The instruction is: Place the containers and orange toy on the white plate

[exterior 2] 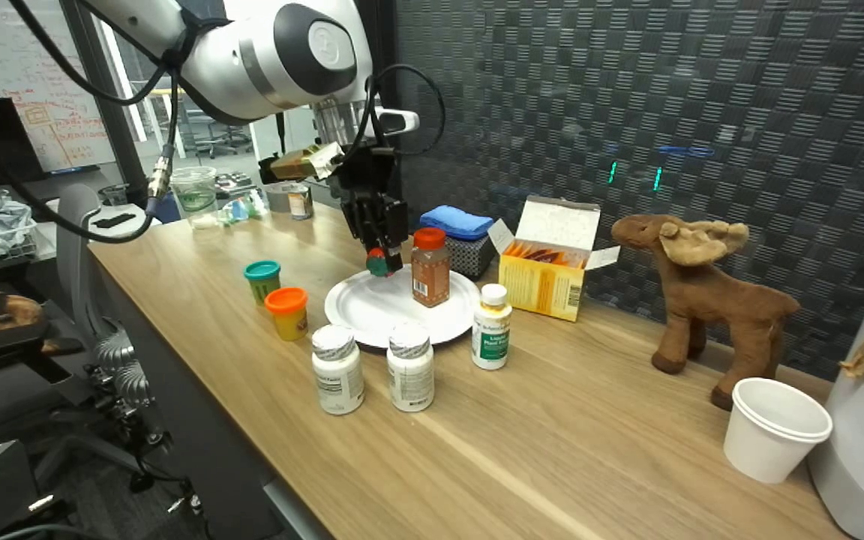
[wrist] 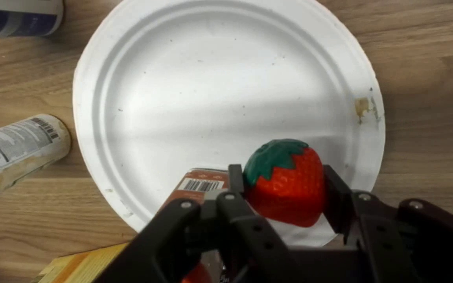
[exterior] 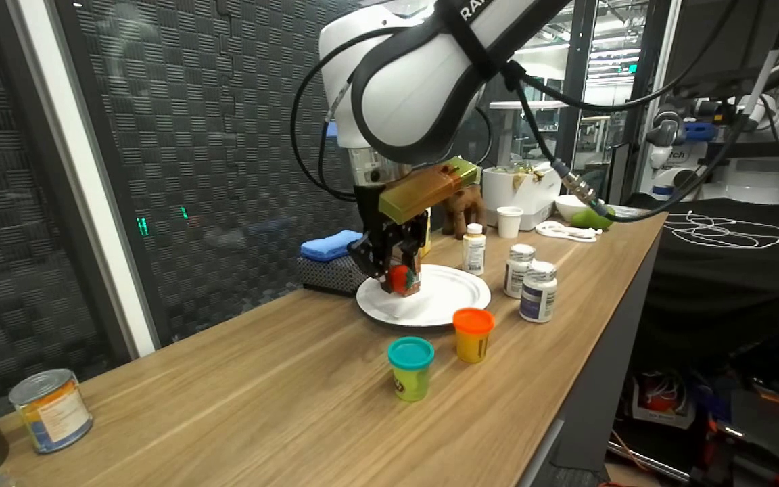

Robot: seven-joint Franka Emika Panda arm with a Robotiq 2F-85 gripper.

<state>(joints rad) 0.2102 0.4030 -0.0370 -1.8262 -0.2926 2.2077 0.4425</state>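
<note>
My gripper is shut on a red toy strawberry with green leaves, with one finger on each side. It holds the toy over the white plate, close to a brown bottle with a red lid that stands upright on the plate. The toy also shows in both exterior views. A yellow tub with an orange lid and a green tub with a teal lid stand on the table beside the plate. No orange toy shows.
Two white bottles and a plant food bottle stand near the plate. A yellow box, a patterned box with a blue cloth and a plush moose stand along the wall. A can stands farther off.
</note>
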